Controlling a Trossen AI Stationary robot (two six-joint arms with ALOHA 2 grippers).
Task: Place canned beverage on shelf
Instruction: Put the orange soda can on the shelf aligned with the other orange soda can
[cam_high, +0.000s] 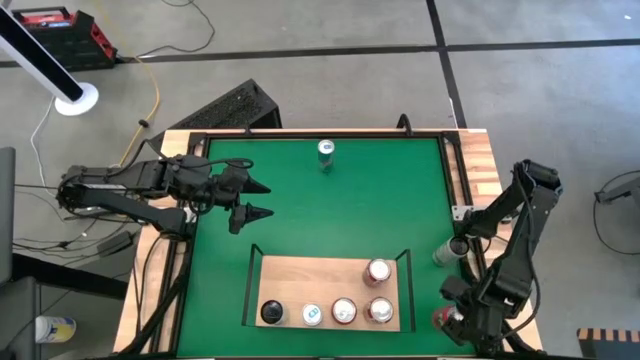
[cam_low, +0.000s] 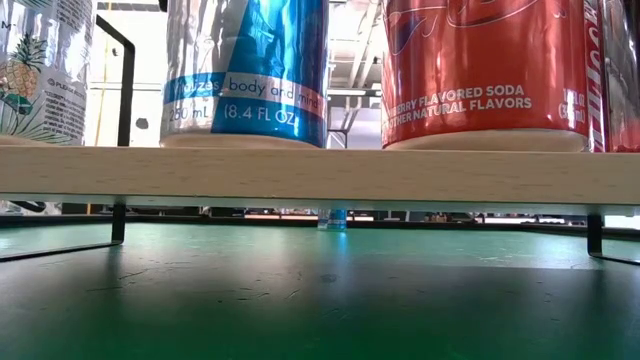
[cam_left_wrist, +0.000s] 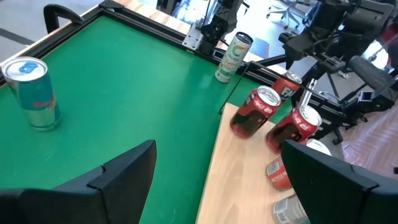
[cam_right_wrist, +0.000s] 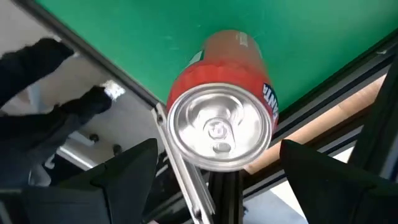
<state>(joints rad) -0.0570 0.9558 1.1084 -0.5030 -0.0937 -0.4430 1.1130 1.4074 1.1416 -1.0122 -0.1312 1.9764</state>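
On pale-wood shelf (cam_high: 300, 277), cylindrical cans (cam_high: 378, 272) (glossy)

Both arms are matte black, built of blocky jointed segments with cables trailing off the left arm (cam_high: 120, 190); the right arm (cam_high: 515, 240) shows angular housings, each ending in two broad, dark, flat-faced wedge fingers (cam_left_wrist: 118, 180)

Pale matt wood shelf (cam_high: 300, 275), glossy metal cans (cam_high: 378, 271)

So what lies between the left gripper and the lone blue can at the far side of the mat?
Nothing: in the high view only bare green mat separates the open left gripper from the blue can. The left wrist view shows the same.
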